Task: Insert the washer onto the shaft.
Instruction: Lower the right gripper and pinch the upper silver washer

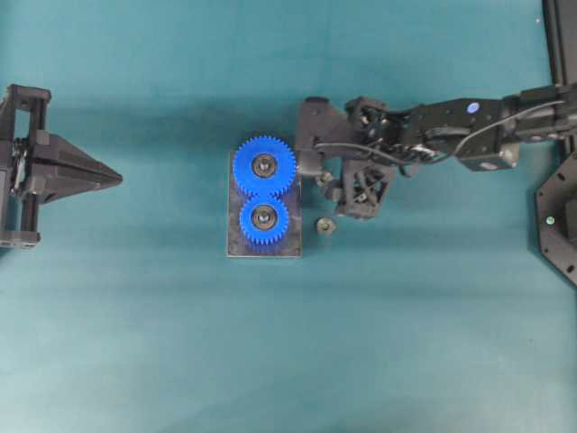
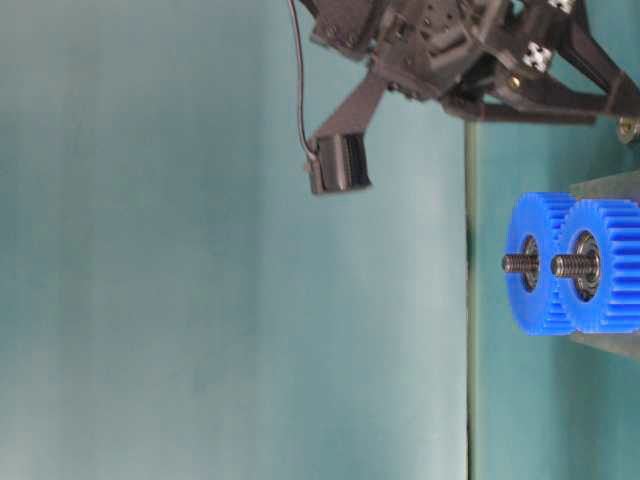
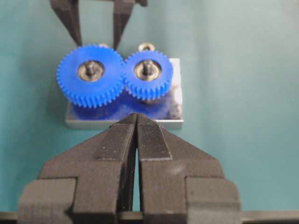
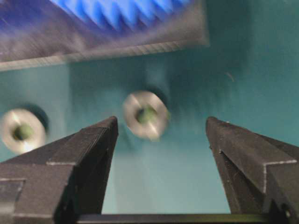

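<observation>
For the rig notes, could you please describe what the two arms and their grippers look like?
Both are matte black. The left gripper has wedge-shaped fingers with ribbed pads. The right arm carries black cables and a small blue dot; the right gripper has angular black fingers.

No text, label, brand or number can be read in any view. No sign is seen on any surface.

The two gears [image 3: 114, 77] look like matt blue plastic on a shiny grey metal base plate [image 3: 175, 100]. Their shafts [image 2: 560, 266] are threaded dark metal. The washer [image 4: 146, 115], blurred, seems bright metal. Left end effector [image 3: 136, 122] pads are matt black, finely ribbed. The worktop [image 1: 135, 316] is matt teal.
</observation>
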